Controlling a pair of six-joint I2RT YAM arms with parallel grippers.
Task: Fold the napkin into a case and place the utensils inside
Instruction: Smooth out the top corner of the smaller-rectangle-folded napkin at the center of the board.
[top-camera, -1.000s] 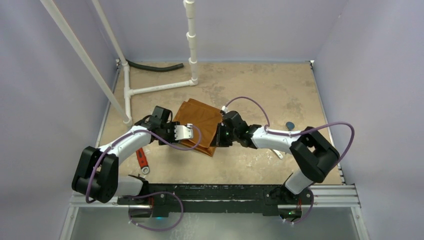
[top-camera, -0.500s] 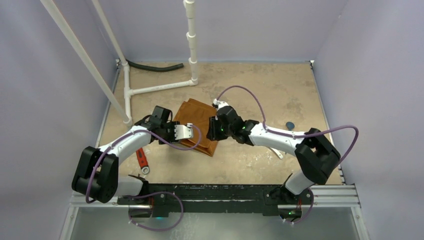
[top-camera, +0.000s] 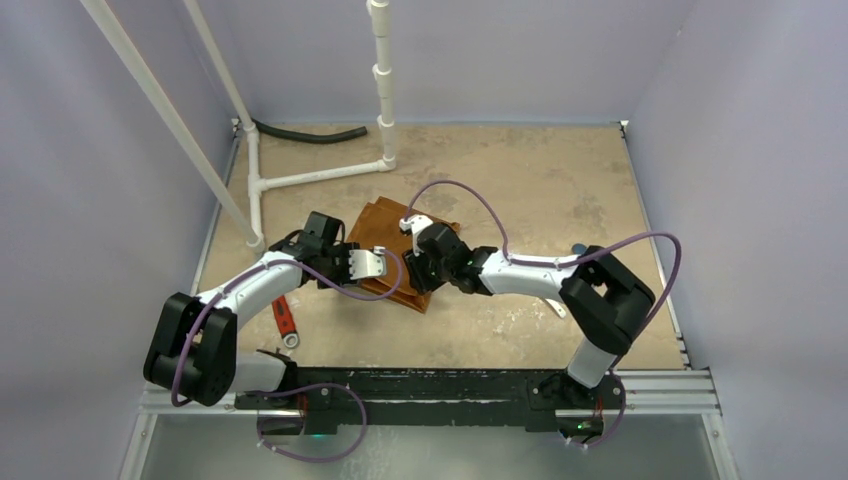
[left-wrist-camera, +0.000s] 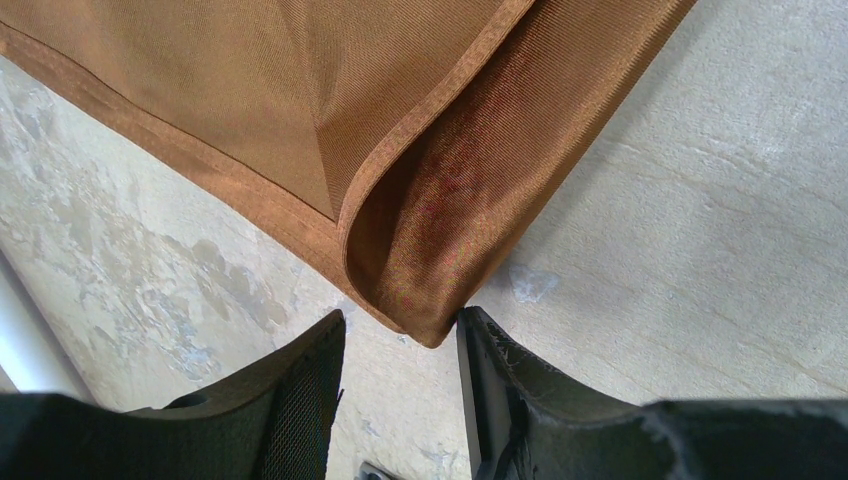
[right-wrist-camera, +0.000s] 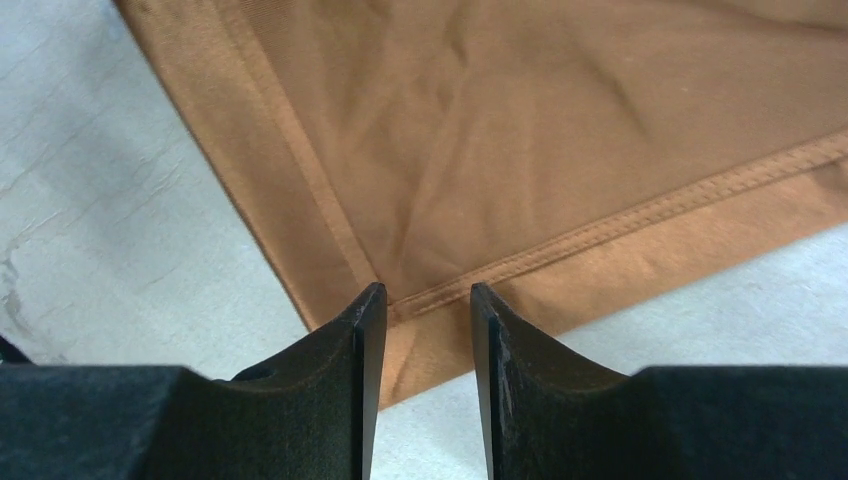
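Fingers of left gripper and right gripper stand parted, pinching nothing, at the part-folded napkin, no case yet, utensils lying by the table's right edge.

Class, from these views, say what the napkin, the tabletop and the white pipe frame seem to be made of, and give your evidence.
The napkin: woven cloth, probably synthetic, slightly shiny; fine ribbed weave and stitched hem show.
The tabletop: hard, matte, mottled beige, like stone or concrete-look laminate.
The pipe frame: smooth white plastic tubing, likely PVC, with socket joints.
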